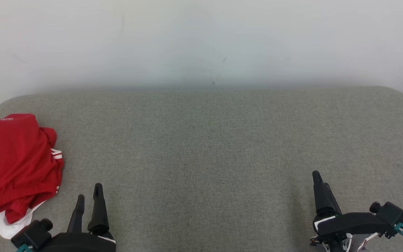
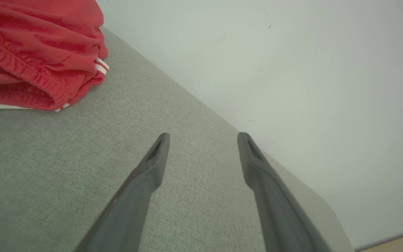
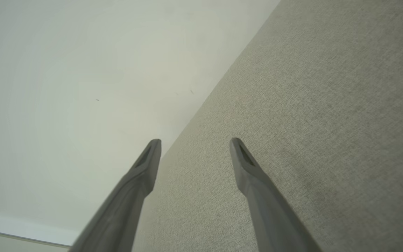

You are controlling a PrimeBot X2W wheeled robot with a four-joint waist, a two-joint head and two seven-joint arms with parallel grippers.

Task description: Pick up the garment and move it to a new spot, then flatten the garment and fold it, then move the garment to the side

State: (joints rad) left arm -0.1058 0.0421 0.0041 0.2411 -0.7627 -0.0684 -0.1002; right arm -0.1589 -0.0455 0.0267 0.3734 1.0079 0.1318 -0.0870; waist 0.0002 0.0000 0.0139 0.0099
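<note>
Head view: the garment (image 1: 16, 164) lies in a crumpled heap at the far left of the grey padded surface (image 1: 201, 140), close to its rounded left corner, with its left part cut off by the picture's edge. It is red cloth. A white layer shows from under it on the near side, and a red-and-white striped hem shows on its right side. Small pale lettering runs along its far edge, too small to read. Nothing touches it.

Just beside the heap, to its right and nearer the robot, the left gripper (image 1: 89, 191) hangs over bare grey fabric. Its 2 dark fingers stand apart and nothing is between them. In the left wrist view the same fingers are spread wide over the surface. The red folds and the striped hem sit at the upper left there, apart from both fingertips.

The right gripper (image 1: 317, 178) is at the lower right, well apart from the garment. From the head only 1 of its fingers is plain to see. The right wrist view shows both fingers spread, holding nothing, over the grey fabric where it meets the pale wall (image 1: 201, 42) behind
</note>
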